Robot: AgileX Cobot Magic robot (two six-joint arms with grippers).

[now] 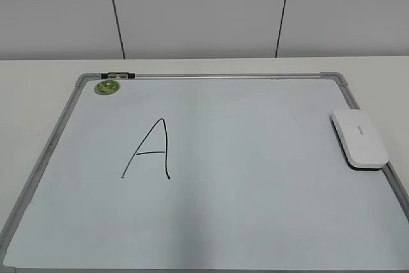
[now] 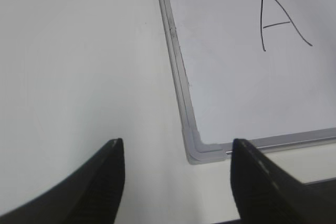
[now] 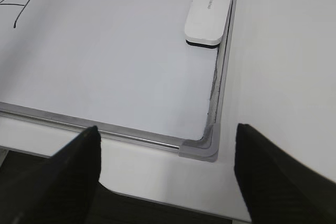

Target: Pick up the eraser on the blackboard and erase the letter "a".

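On the table [image 1: 38,81], from the outside camera: whiteboard [image 1: 255,190] lying flat, pale surface, grey frame. Only a tall angular "A" [image 1: 150,148] drawn left of middle, no small round one anywhere. Green sticker [image 1: 107,87] up in the far left corner. Eraser [image 1: 359,139] sitting white side up at the right edge, touching the frame. No arms in this shot.

Left wrist cam: left gripper [image 2: 176,153] wide open, nothing held, hanging over the board's near left corner, partly over bare table. Same "A" at upper right.

Right wrist cam: right gripper [image 3: 167,142] spread open too, empty, above the near right corner. Eraser further up along the right frame, well apart from the fingers.
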